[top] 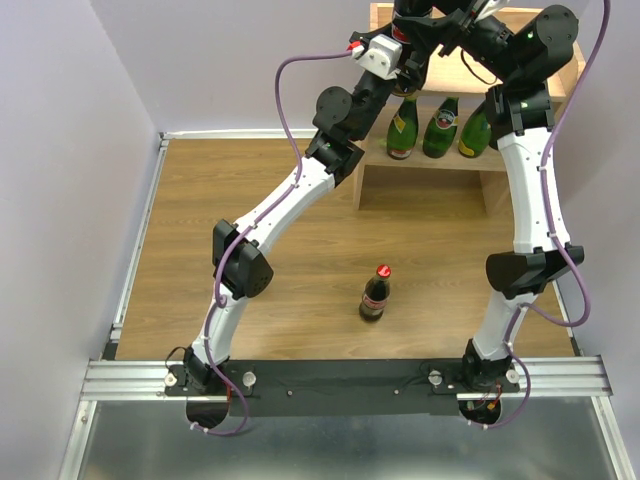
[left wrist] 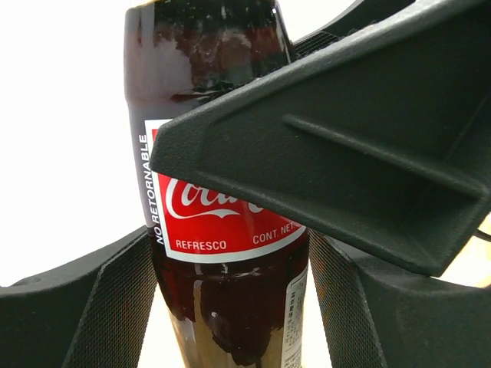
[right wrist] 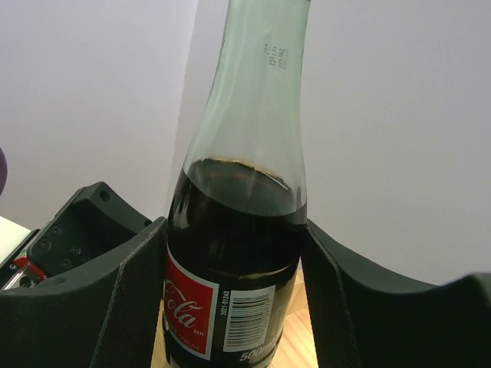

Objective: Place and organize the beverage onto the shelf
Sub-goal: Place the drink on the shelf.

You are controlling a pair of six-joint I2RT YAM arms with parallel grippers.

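Observation:
A dark cola bottle with a red label stands upright over the top board of the light wood shelf. My right gripper is shut on this bottle, both pads pressed to its body. My left gripper straddles the same bottle lower down, open, its pads close on either side with slivers of light between. One right finger crosses in front of the bottle in the left wrist view. Three green bottles stand on the lower tier. Another cola bottle with a red cap stands on the table.
Both arms reach up and back to the shelf right of centre, crossing close together above it. A purple cable loops off the left arm. White walls bound the left and back, and a metal rail runs along the near edge.

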